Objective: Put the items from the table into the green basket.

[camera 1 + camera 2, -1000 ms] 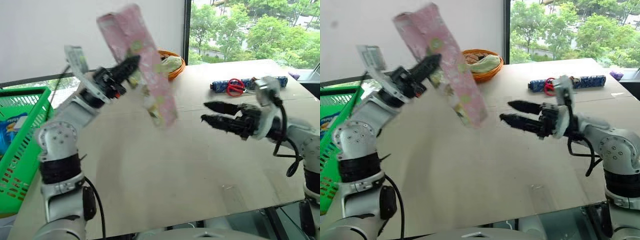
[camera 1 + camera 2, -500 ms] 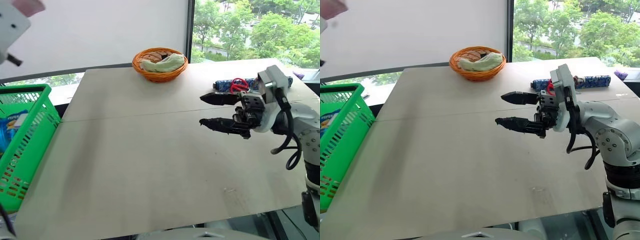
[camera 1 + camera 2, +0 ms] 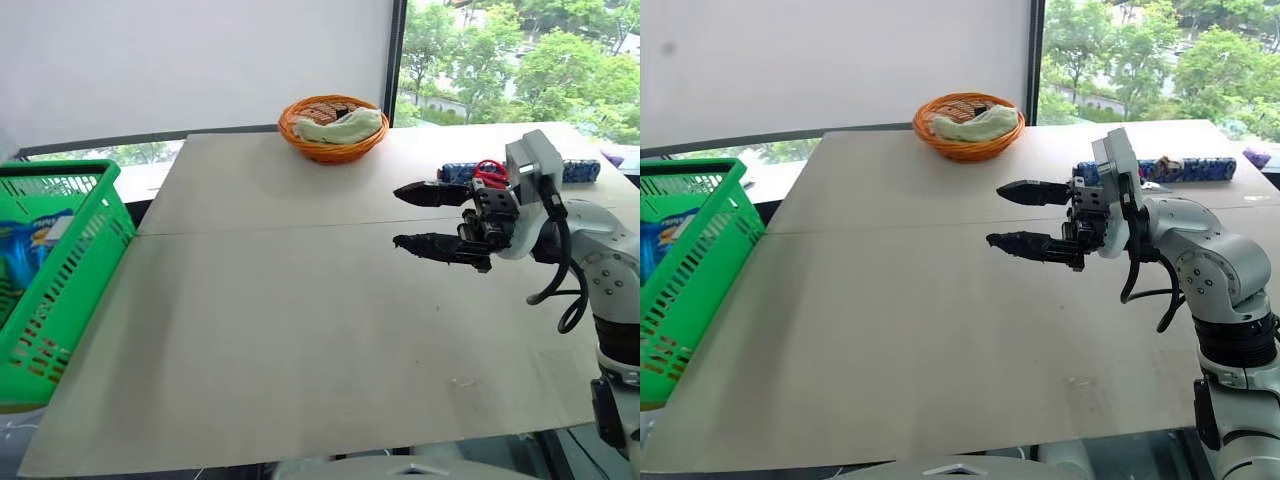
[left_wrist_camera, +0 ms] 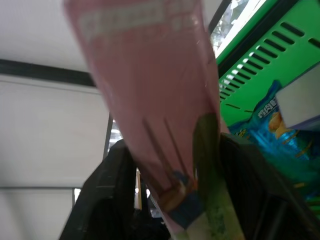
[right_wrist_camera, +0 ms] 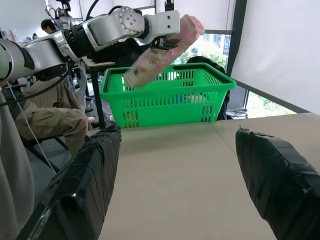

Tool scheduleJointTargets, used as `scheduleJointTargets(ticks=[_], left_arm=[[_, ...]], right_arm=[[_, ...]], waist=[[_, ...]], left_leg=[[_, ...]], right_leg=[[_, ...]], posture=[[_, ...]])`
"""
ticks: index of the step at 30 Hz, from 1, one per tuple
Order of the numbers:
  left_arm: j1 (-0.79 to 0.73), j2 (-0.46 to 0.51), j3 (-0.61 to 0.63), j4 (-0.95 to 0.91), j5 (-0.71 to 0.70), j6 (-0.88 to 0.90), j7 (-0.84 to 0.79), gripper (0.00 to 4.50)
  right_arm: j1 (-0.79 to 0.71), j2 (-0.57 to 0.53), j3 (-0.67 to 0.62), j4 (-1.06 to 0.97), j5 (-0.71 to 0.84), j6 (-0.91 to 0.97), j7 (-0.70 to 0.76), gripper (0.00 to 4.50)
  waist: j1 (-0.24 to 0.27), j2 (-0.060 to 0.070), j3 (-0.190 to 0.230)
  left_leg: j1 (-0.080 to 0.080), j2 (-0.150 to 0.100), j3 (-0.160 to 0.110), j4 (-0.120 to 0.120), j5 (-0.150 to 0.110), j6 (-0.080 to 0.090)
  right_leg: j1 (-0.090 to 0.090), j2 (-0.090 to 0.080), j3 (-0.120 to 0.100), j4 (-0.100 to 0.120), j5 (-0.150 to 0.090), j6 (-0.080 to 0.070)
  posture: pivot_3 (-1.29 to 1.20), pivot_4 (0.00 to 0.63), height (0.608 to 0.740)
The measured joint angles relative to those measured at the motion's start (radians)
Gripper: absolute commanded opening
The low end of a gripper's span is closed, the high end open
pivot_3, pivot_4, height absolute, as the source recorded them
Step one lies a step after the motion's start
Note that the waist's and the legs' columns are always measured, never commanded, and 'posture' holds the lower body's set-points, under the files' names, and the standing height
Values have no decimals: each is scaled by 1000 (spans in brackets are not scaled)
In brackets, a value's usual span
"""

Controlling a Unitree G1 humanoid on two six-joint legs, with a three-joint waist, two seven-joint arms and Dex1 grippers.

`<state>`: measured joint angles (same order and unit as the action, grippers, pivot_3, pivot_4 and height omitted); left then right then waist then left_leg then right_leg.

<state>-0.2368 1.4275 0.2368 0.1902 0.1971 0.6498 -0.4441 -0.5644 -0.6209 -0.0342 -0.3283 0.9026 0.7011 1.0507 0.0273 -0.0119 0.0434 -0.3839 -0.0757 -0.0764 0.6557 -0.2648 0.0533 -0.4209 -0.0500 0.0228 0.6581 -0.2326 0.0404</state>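
Observation:
Over the green basket (image 5: 165,97) hangs a pink packet (image 5: 160,52). It stands between the spread fingers of my left gripper (image 4: 175,150), and I cannot tell whether they still touch it. A blue bag (image 3: 25,245) lies inside the basket (image 3: 70,260). My right gripper (image 3: 396,215) hovers open and empty above the table (image 3: 280,330), pointing toward the basket. Behind it, at the table's far right, lie red-handled scissors (image 3: 487,170) on a long blue patterned item (image 3: 1185,168).
A round orange wicker basket (image 3: 333,128) with a pale cloth stands at the far middle of the table. The green basket sits off the table's left edge. Behind it, a person (image 5: 45,115) sits on a chair.
My left arm has swung the pink packet left, out of the head views, to above the green basket. Its fingers have parted. The right gripper has rolled a little and stays open.

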Motion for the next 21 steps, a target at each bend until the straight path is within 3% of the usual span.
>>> scheduleJointTargets(ticks=[1, 10, 14, 16, 18, 21], left_arm=[[12, -1, 5, 7, 1, 1, 0, 4461], [18, -39, 78, 55, 35, -7, 33, 4461], [-156, -221, 139, 35, -60, -15, 73, 4461], [-254, -363, 187, -25, -197, -72, 29, 4461], [-227, -477, 209, -155, -363, -95, -96, 4461], [-38, -602, 192, -381, -603, 0, -262, 4461]], right_arm=[[0, 0, 0, 0, -1, 0, 1, 3867], [7, -4, -2, 0, 0, 0, 1, 3867], [16, -8, -4, -1, 0, 0, -2, 3867], [24, -15, -6, 0, -2, 1, -3, 3867], [44, -27, -5, 0, -24, -7, -4, 3867], [94, -39, 27, 54, -177, -81, -54, 3867]], waist=[[1, 0, 0], [13, 0, -1], [23, -4, -3], [32, -8, -6], [32, -8, -8], [-1, -9, -9]], left_leg=[[0, 0, 0, 0, 0, 0], [1, 0, 0, 0, -2, -4], [0, 0, -1, 1, -2, -5], [0, 0, -1, 4, -2, -5], [0, 0, 0, 5, -2, -5], [1, 1, 4, 5, -1, -4]], right_leg=[[0, 0, 0, 0, 0, 0], [0, -1, 0, 1, 0, 0], [1, -1, -2, 1, 1, 0], [1, -1, -4, 1, 1, -1], [3, -3, -3, 0, 1, -1], [3, -3, -1, 0, 1, -1]], posture=[[53, 0, 738], [43, 0, 738], [43, 0, 738], [37, 0, 738], [37, 0, 738], [23, 0, 738]])
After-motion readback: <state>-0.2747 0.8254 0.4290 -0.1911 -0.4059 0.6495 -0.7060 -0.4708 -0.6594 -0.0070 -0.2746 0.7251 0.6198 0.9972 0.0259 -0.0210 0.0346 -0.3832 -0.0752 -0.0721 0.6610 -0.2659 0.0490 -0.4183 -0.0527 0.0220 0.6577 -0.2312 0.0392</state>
